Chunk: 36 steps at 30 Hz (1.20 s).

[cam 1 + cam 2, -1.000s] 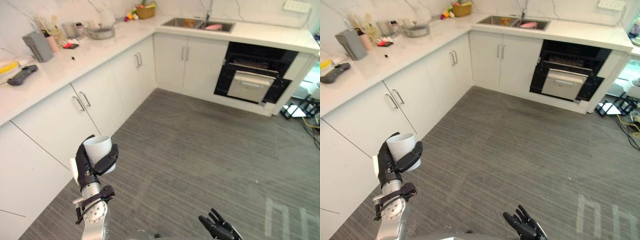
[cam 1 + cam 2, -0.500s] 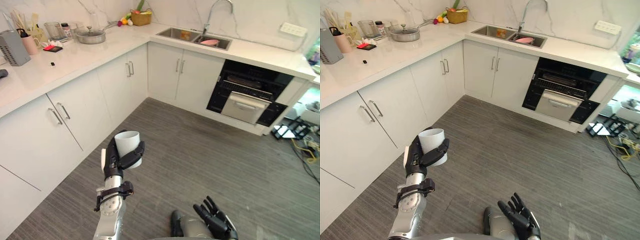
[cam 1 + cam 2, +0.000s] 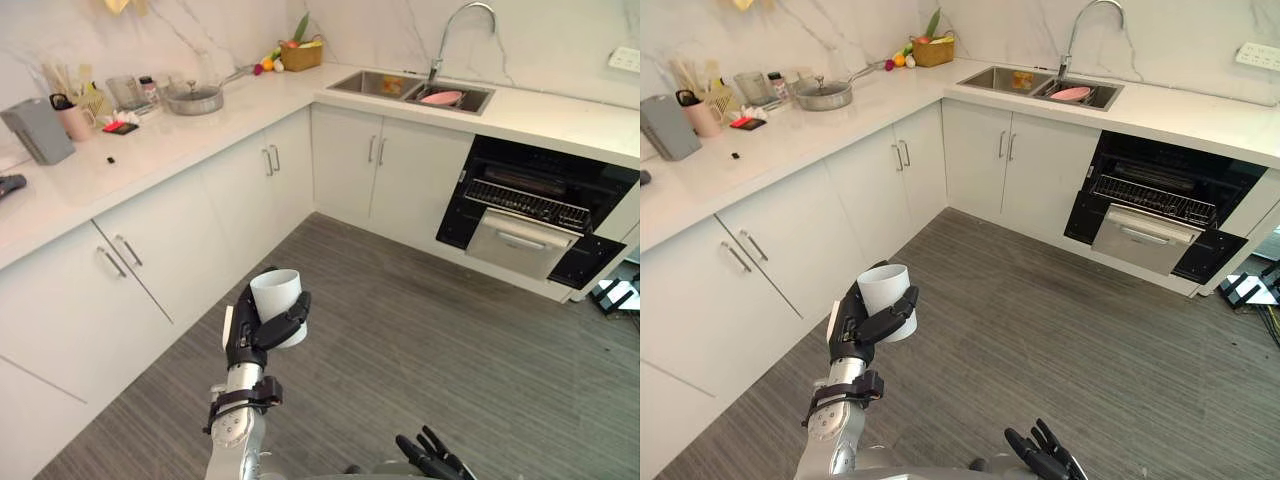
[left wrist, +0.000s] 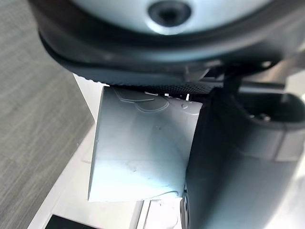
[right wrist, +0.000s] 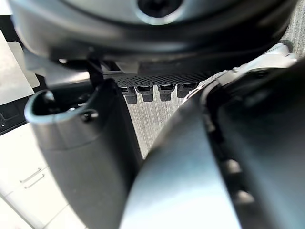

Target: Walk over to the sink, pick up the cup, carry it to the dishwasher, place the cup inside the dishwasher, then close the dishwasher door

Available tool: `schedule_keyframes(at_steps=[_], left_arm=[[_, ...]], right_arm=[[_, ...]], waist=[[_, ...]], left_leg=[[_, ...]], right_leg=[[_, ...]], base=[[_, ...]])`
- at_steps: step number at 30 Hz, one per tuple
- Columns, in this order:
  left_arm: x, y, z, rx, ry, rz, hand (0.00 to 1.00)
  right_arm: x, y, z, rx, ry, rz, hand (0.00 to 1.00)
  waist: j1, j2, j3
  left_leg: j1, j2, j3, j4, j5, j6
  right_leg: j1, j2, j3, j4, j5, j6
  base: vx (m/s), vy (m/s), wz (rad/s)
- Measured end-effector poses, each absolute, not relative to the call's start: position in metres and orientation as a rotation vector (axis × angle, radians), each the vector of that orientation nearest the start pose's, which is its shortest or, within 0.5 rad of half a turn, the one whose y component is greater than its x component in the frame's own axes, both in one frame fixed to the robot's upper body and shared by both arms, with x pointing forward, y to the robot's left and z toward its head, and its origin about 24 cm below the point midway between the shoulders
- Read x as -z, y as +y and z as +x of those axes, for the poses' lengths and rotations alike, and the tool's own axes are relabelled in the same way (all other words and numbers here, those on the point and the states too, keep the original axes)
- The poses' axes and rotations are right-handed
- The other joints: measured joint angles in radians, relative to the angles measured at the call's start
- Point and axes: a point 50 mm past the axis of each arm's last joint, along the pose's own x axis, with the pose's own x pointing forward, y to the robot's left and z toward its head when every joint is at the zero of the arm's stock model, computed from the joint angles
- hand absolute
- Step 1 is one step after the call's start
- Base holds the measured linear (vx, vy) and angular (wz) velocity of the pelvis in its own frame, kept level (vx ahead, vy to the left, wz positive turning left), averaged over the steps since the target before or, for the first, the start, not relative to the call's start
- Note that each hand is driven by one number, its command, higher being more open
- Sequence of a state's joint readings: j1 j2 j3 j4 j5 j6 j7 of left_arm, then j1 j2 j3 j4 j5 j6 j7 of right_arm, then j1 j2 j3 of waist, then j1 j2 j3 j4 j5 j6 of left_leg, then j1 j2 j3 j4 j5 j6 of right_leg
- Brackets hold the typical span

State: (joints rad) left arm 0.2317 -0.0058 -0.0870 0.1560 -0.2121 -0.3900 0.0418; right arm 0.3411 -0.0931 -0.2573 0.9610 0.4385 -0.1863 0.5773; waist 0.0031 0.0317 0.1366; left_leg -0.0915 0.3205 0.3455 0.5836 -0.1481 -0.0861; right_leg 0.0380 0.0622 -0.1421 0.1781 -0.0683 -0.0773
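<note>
Cup: a plain white cup (image 3: 275,298), upright with its mouth up, in the lower left-centre of the left eye view, held above the grey floor (image 3: 450,340).
Where it is: in the left hand (image 3: 248,342), well apart from the dishwasher (image 3: 530,205), which stands open in the upper right, under the table (image 3: 560,115) and beside the sink (image 3: 405,88).
Fingers: dark fingers (image 3: 287,325) curl across the front of the cup's lower wall. The rest of the hand is behind it, so the cup is clasped round its side. The left wrist view shows the white wall (image 4: 143,148) pressed close against the hand.
How it will likely handle: it looks light and stiff, with a smooth wall that may be slippery. Whether it is ceramic or plastic cannot be told, so treat it as breakable.
Where to hold: round the middle of the wall, as now, with the rim left free. This looks like a sound hold for carrying.
Left arm pose: the forearm rises from the bottom edge and the wrist is upright, keeping the cup level and in front of the body.
Right hand: the right hand (image 3: 432,462) sits low at the bottom edge, right of centre, with its fingers straight and spread, holding nothing.
Step in hand: probably carrying the cup towards the dishwasher. It is not yet placed inside.
</note>
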Motion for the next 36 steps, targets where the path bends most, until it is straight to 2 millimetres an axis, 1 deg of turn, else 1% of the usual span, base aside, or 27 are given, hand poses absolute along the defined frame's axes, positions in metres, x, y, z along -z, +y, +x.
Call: schedule_keyframes(at_steps=[1, 2, 5, 8, 9, 11, 12, 14, 15, 16, 17, 18, 19, 21, 22, 24, 25, 26, 27, 28, 29, 31, 32, 33, 34, 35, 36], left_arm=[[0.008, 0.15, 0.195, -0.105, -0.005, -0.22, 0.0], [0.027, 0.16, 0.181, -0.091, 0.058, -0.15, 0.0], [0.027, 0.16, 0.181, -0.091, 0.058, -0.149, 0.0], [0.027, 0.16, 0.18, -0.093, 0.059, -0.149, 0.0], [0.027, 0.16, 0.18, -0.094, 0.06, -0.15, 0.0], [0.026, 0.16, 0.18, -0.094, 0.054, -0.153, 0.0], [0.024, 0.16, 0.179, -0.094, 0.047, -0.154, 0.0], [0.014, 0.159, 0.178, -0.091, 0.005, -0.162, 0.0], [0.012, 0.158, 0.178, -0.084, -0.009, -0.167, 0.0], [0.007, 0.157, 0.18, -0.087, -0.038, -0.19, 0.0], [0.009, 0.159, 0.178, -0.118, -0.028, -0.21, 0.0], [0.011, 0.16, 0.177, -0.125, -0.017, -0.215, 0.0], [0.013, 0.159, 0.175, -0.13, -0.004, -0.22, 0.0], [0.012, 0.16, 0.177, -0.145, -0.011, -0.22, 0.0], [0.012, 0.161, 0.178, -0.165, -0.013, -0.22, 0.0], [0.011, 0.161, 0.179, -0.171, -0.013, -0.232, 0.0], [0.01, 0.161, 0.181, -0.169, -0.02, -0.238, 0.0], [0.01, 0.161, 0.182, -0.162, -0.024, -0.235, 0.0], [0.009, 0.161, 0.182, -0.159, -0.027, -0.233, 0.0], [0.013, 0.158, 0.182, -0.168, -0.007, -0.252, 0.0], [0.013, 0.156, 0.182, -0.17, -0.007, -0.263, 0.0], [0.007, 0.148, 0.186, -0.145, -0.034, -0.284, 0.0], [0.006, 0.147, 0.187, -0.139, -0.037, -0.286, 0.0], [0.005, 0.143, 0.188, -0.128, -0.043, -0.299, 0.0], [0.001, 0.138, 0.189, -0.111, -0.061, -0.313, 0.0], [-0.003, 0.136, 0.19, -0.104, -0.075, -0.323, 0.0], [-0.01, 0.133, 0.19, -0.094, -0.109, -0.341, 0.0]], right_arm=[[0.148, -0.214, 0.029, 0.134, 0.831, 0.588, 1.0], [0.147, -0.221, 0.033, 0.109, 0.826, 0.566, 1.0], [0.147, -0.221, 0.033, 0.109, 0.826, 0.566, 1.0], [0.148, -0.22, 0.03, 0.113, 0.834, 0.567, 1.0], [0.148, -0.22, 0.029, 0.114, 0.836, 0.566, 1.0], [0.148, -0.219, 0.03, 0.113, 0.838, 0.565, 1.0], [0.148, -0.219, 0.029, 0.119, 0.842, 0.565, 1.0], [0.149, -0.219, 0.029, 0.136, 0.858, 0.563, 1.0], [0.149, -0.221, 0.027, 0.154, 0.866, 0.562, 1.0], [0.149, -0.222, 0.031, 0.174, 0.855, 0.56, 1.0], [0.147, -0.225, 0.039, 0.196, 0.826, 0.552, 1.0], [0.146, -0.226, 0.039, 0.207, 0.818, 0.549, 1.0], [0.145, -0.227, 0.042, 0.219, 0.793, 0.549, 1.0], [0.145, -0.22, 0.047, 0.202, 0.78, 0.563, 1.0], [0.146, -0.213, 0.05, 0.201, 0.764, 0.578, 1.0], [0.145, -0.209, 0.053, 0.203, 0.743, 0.582, 1.0], [0.145, -0.207, 0.055, 0.196, 0.737, 0.589, 1.0], [0.145, -0.204, 0.056, 0.178, 0.743, 0.587, 1.0], [0.146, -0.202, 0.056, 0.173, 0.75, 0.587, 1.0], [0.145, -0.207, 0.062, 0.181, 0.742, 0.568, 1.0], [0.145, -0.209, 0.063, 0.179, 0.746, 0.564, 1.0], [0.145, -0.208, 0.064, 0.174, 0.762, 0.554, 1.0], [0.145, -0.208, 0.064, 0.183, 0.774, 0.554, 1.0], [0.147, -0.206, 0.063, 0.202, 0.799, 0.552, 1.0], [0.148, -0.206, 0.06, 0.222, 0.822, 0.551, 1.0], [0.148, -0.207, 0.058, 0.237, 0.823, 0.55, 1.0], [0.146, -0.209, 0.055, 0.287, 0.814, 0.534, 1.0]], waist=[[0.003, -0.001, 0.001], [-0.019, 0.025, -0.043], [-0.02, 0.023, -0.042], [-0.019, 0.02, -0.042], [-0.021, 0.016, -0.042], [-0.021, 0.013, -0.04], [-0.023, 0.007, -0.042], [-0.021, -0.004, -0.049], [-0.02, -0.01, -0.053], [-0.015, -0.024, -0.047], [-0.017, -0.039, -0.04], [-0.022, -0.039, -0.039], [-0.035, -0.035, -0.037], [-0.044, -0.056, -0.033], [-0.045, -0.061, -0.029], [-0.051, -0.06, -0.029], [-0.057, -0.061, -0.028], [-0.057, -0.071, -0.029], [-0.055, -0.081, -0.027], [-0.056, -0.032, -0.007], [-0.056, -0.025, -0.009], [-0.059, -0.026, -0.01], [-0.06, -0.024, -0.009], [-0.067, -0.02, -0.008], [-0.07, -0.014, -0.006], [-0.069, -0.006, -0.001], [-0.043, 0.001, 0.001]], left_leg=[[0.033, -0.026, -0.003, -0.155, 0.008, 0.004], [0.201, -0.153, 0.05, -0.548, 0.195, 0.014], [0.202, -0.153, 0.051, -0.547, 0.195, 0.014], [0.202, -0.155, 0.056, -0.532, 0.171, 0.019], [0.195, -0.155, 0.053, -0.502, 0.143, 0.018], [0.19, -0.156, 0.044, -0.47, 0.122, 0.021], [0.176, -0.16, 0.031, -0.429, 0.095, 0.02], [0.118, -0.178, 0.004, -0.282, 0.01, 0.05], [0.118, -0.211, 0.001, -0.242, -0.035, 0.063], [0.13, -0.252, 0.002, -0.233, -0.092, 0.077], [0.14, -0.271, 0.004, -0.222, -0.12, 0.091], [0.154, -0.276, -0.004, -0.224, -0.129, 0.095], [0.186, -0.273, -0.027, -0.233, -0.141, 0.099], [0.217, -0.264, -0.052, -0.243, -0.16, 0.098], [0.245, -0.259, -0.062, -0.263, -0.169, 0.089], [0.273, -0.234, -0.078, -0.286, -0.189, 0.067], [0.288, -0.215, -0.09, -0.284, -0.203, 0.035], [0.317, -0.21, -0.093, -0.274, -0.234, 0.004], [0.338, -0.213, -0.094, -0.267, -0.254, -0.008], [0.384, -0.166, -0.095, -0.25, -0.278, -0.024], [0.388, -0.158, -0.098, -0.24, -0.267, -0.026], [0.386, -0.152, -0.139, -0.152, -0.207, -0.022], [0.382, -0.147, -0.151, -0.109, -0.191, -0.026], [0.359, -0.131, -0.187, 0.008, -0.141, -0.035], [0.301, -0.113, -0.234, 0.167, -0.042, -0.058], [0.259, -0.099, -0.254, 0.264, 0.038, -0.078], [0.122, -0.054, -0.265, 0.52, 0.319, -0.08]], right_leg=[[0.007, -0.004, 0.032, 0.002, 0.0, 0.015], [0.063, -0.075, 0.111, -0.056, -0.024, 0.094], [0.063, -0.075, 0.111, -0.056, -0.024, 0.092], [0.063, -0.074, 0.122, -0.057, -0.032, 0.095], [0.064, -0.079, 0.116, -0.044, -0.047, 0.096], [0.063, -0.087, 0.107, -0.017, -0.074, 0.093], [0.056, -0.1, 0.098, 0.021, -0.105, 0.094], [0.021, -0.139, 0.074, 0.127, -0.183, 0.115], [0.019, -0.167, 0.056, 0.17, -0.212, 0.144], [-0.071, -0.215, 0.039, 0.394, -0.253, 0.136], [-0.19, -0.271, 0.019, 0.662, -0.196, 0.072], [-0.227, -0.291, 0.016, 0.75, -0.132, 0.051], [-0.276, -0.297, 0.015, 0.863, -0.05, 0.062], [-0.318, -0.29, 0.002, 0.865, -0.118, 0.077], [-0.337, -0.277, -0.02, 0.799, -0.151, 0.091], [-0.381, -0.247, -0.061, 0.654, -0.17, 0.103], [-0.402, -0.223, -0.077, 0.542, -0.161, 0.103], [-0.404, -0.204, -0.096, 0.417, -0.088, 0.086], [-0.4, -0.202, -0.102, 0.376, 0.006, 0.036], [-0.377, -0.173, -0.126, 0.441, -0.042, 0.016], [-0.377, -0.167, -0.131, 0.459, -0.061, 0.015], [-0.344, -0.161, -0.134, 0.494, -0.159, 0.013], [-0.326, -0.154, -0.133, 0.492, -0.177, 0.012], [-0.279, -0.138, -0.133, 0.487, -0.208, 0.012], [-0.231, -0.116, -0.13, 0.465, -0.238, 0.013], [-0.203, -0.1, -0.127, 0.448, -0.246, 0.01], [-0.13, -0.052, -0.088, 0.39, -0.268, -0.013]], base=[[0.13, 0.045, -0.52], [0.09, 0.036, -0.31], [0.0, 0.0, 0.0], [0.01, 0.0, -0.09], [0.03, 0.001, 0.01], [0.04, 0.008, 0.11], [0.05, 0.038, 0.32], [0.08, 0.071, 0.44], [0.16, 0.115, 0.35], [0.15, 0.147, 0.2], [0.12, 0.12, 0.11], [0.15, 0.134, 0.26], [0.32, 0.114, 0.53], [0.33, 0.041, 0.44], [0.36, -0.084, 0.23], [0.43, -0.128, 0.28], [0.48, -0.167, 0.31], [0.52, -0.183, 0.21], [0.58, -0.176, -0.07], [0.45, -0.121, -0.22], [0.51, -0.146, -0.28], [0.46, -0.184, -0.22], [0.51, -0.233, -0.2], [0.39, -0.182, -0.19], [0.43, -0.212, -0.2], [0.38, -0.137, -0.56], [0.38, -0.094, -0.64]])
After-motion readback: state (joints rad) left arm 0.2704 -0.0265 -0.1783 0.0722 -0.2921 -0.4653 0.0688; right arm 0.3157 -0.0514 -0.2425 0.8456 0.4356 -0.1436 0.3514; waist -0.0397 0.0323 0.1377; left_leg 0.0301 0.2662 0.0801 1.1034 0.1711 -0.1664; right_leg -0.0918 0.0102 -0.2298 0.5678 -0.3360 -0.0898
